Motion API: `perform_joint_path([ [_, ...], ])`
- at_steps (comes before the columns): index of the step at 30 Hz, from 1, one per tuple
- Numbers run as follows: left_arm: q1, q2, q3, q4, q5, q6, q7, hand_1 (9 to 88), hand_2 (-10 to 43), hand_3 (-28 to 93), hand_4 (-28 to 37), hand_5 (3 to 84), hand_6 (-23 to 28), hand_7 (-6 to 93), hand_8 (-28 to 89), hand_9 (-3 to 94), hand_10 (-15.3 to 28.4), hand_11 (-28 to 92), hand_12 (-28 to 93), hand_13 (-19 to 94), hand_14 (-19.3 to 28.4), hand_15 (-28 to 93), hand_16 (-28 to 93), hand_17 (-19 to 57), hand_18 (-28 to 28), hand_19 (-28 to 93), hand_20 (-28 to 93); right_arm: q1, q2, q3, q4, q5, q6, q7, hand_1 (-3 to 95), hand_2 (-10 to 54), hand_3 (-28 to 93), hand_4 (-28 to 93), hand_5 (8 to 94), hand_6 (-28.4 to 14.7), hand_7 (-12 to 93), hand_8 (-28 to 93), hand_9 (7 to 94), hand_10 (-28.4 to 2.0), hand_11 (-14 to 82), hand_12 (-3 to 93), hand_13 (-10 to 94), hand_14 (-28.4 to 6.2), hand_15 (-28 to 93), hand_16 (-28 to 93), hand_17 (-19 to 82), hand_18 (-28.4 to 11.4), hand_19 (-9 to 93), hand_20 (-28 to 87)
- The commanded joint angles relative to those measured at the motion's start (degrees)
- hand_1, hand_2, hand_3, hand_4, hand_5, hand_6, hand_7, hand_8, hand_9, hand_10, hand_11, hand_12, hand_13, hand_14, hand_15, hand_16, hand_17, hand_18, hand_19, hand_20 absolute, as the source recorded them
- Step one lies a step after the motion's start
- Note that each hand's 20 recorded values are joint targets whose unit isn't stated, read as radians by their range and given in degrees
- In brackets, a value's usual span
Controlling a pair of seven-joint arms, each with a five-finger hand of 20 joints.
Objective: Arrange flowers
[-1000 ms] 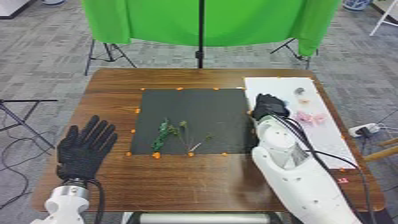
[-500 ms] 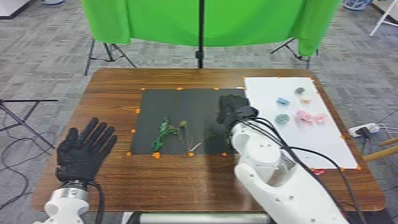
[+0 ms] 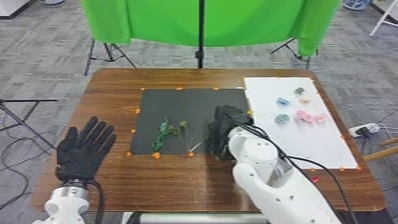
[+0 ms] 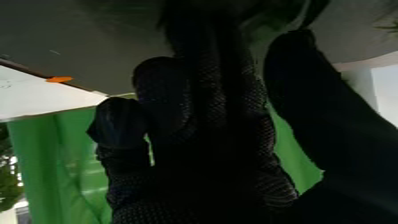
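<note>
In the head view my right hand (image 3: 224, 127) is over the right part of the black mat (image 3: 178, 100). Just left of it a pale stem (image 3: 195, 147) lies on the mat, its upper end hidden. Farther left are a leafy green sprig (image 3: 163, 135) and a thinner stem with a small head (image 3: 183, 131). My left hand (image 3: 78, 157) is open at the table's left side, away from the stems. In the right wrist view, dark blurred greenery (image 4: 274, 21) shows close to my right hand (image 4: 204, 150); whether it is held is unclear.
A white sheet (image 3: 289, 145) on the right bears pink flowers (image 3: 305, 116), a blue one (image 3: 282, 101), a grey-green one (image 3: 282, 119) and a dark one (image 3: 299, 90). Orange markers line the mat. A green cloth (image 3: 160, 25) hangs behind the table (image 3: 124, 182).
My right hand has moved left from the white sheet onto the black mat, then slightly toward the near edge, uncovering the blue and grey-green flowers. The left hand has kept still.
</note>
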Motion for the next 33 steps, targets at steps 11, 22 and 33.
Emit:
perform_joint_path([
  [11,2.24,0.08,0.03,-0.16,-0.85,0.81,1.18,25.7,17.6,75,-28.3,43.4,9.7,10.4,-9,35.6,15.6,19,9,26,16.0,32,-7,-7.9,13.4,33,11,-0.65,2.62,1.37,-0.75,-3.35,1.54,0.17,37.8,-9.5,79,-24,68.2,-7.0,18,-12,65.2,-21.8,21.9,17.3,61,-18.7,76,26,34,-28.3,93,55],
  [22,1.85,-0.22,0.60,0.08,-1.08,0.35,0.47,25.7,17.7,75,-28.3,43.4,9.7,10.4,-9,35.6,15.6,19,9,26,16.0,32,-7,-7.9,13.4,33,11,-1.95,3.11,2.22,-5.47,1.55,2.94,0.36,37.5,-9.5,78,-23,68.2,-7.1,16,-12,65.3,-21.9,21.2,17.6,61,-19.0,76,25,35,-28.1,93,53],
  [33,1.26,-0.11,0.33,-0.35,-0.07,-1.70,2.26,25.6,17.5,75,-28.3,43.3,9.7,10.2,-9,35.5,15.5,19,9,26,16.1,32,-7,-7.9,13.4,33,11,-6.69,9.22,13.48,-8.65,2.55,12.53,0.66,35.5,-9.5,81,-24,53.3,-9.8,23,-13,48.2,-25.2,28.9,18.1,53,-20.4,79,22,37,-27.4,93,59],
])
